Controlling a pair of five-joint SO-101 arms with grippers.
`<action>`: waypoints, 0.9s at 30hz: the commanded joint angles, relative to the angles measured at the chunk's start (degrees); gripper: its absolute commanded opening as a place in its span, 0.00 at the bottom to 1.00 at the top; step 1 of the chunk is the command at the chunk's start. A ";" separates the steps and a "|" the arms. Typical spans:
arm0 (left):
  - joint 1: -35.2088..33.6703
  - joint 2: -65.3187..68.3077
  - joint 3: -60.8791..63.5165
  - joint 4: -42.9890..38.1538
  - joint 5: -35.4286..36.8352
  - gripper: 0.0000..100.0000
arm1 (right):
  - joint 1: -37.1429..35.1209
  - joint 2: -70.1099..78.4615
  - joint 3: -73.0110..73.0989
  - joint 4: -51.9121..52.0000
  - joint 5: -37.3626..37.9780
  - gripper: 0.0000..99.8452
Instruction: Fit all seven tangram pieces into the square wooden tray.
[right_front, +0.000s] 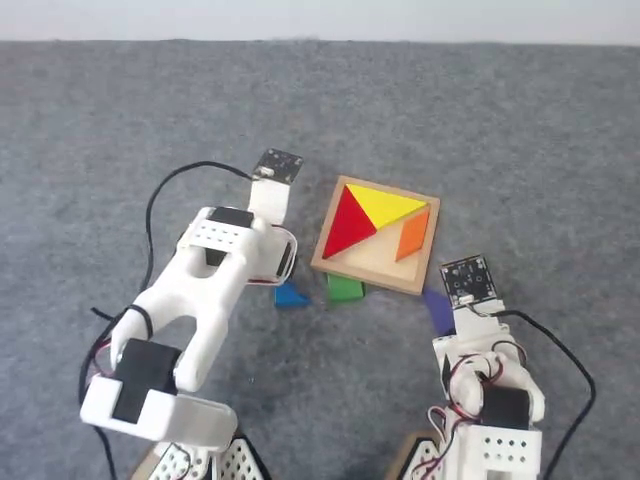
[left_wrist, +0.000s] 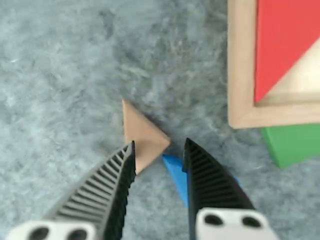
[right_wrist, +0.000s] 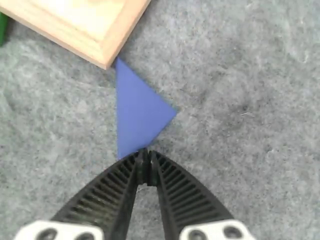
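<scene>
Here, the square wooden tray (right_front: 385, 258) sits on the fuzzy grey table (right_front: 500, 120). It holds a smooth red triangle (right_front: 345, 225), a yellow triangle (right_front: 385, 205) and an orange parallelogram (right_front: 412, 235). The left gripper (left_wrist: 159, 150), open and empty, hangs over a tan triangle (left_wrist: 140, 135) beside a blue piece (left_wrist: 175, 175), perhaps triangular. The right gripper (right_wrist: 145, 156), closed on nothing, meets a violet triangle (right_wrist: 137, 112) near the tray's corner.

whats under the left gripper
A tan triangle lies on the carpet under the open left gripper, with a blue piece right beside it. One finger covers part of the blue piece, so its full outline is hidden.
</scene>
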 joint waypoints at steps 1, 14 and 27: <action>1.14 -0.79 -2.15 -0.88 -0.62 0.15 | 1.36 -1.19 1.05 -0.31 -0.18 0.01; -0.97 -0.35 -2.95 0.00 -0.09 0.16 | 0.84 -1.36 1.05 -0.31 -0.18 0.01; -0.70 -0.18 -3.21 -2.11 -2.64 0.20 | 1.27 -1.36 1.05 -0.31 -0.18 0.01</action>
